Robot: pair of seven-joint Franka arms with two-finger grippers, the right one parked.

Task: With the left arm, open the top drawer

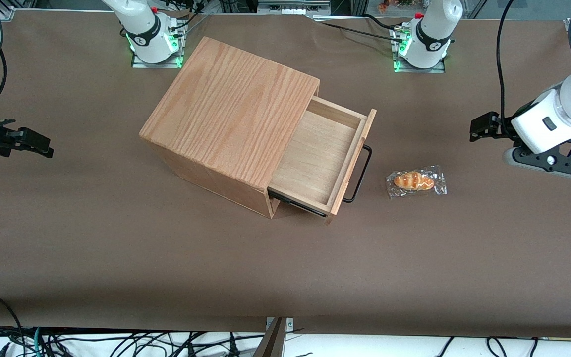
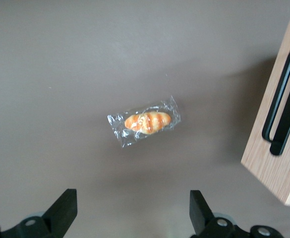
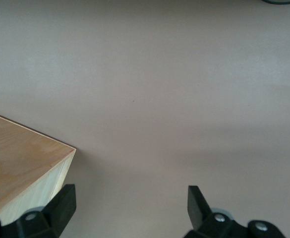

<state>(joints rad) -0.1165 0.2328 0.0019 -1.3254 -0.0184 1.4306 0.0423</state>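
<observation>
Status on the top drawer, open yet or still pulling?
Done, by the look of it: the top drawer stands pulled well out of the oak-grain box, pale inside showing and nothing visible in it. Nothing is in hand: the left arm's gripper is open, up off the table toward the working arm's end, clear of the black wire handle. A wrapped bread roll lies between them. Nothing left that I can see.

Wrapped bread roll on the brown surface

I see one small bread roll [image 1: 414, 180] in clear crinkled plastic lying flat on the brown surface [image 1: 117, 248], toward the working arm's end; a tangle of black cables [image 1: 117, 344] hangs along the surface's near edge.
</observation>
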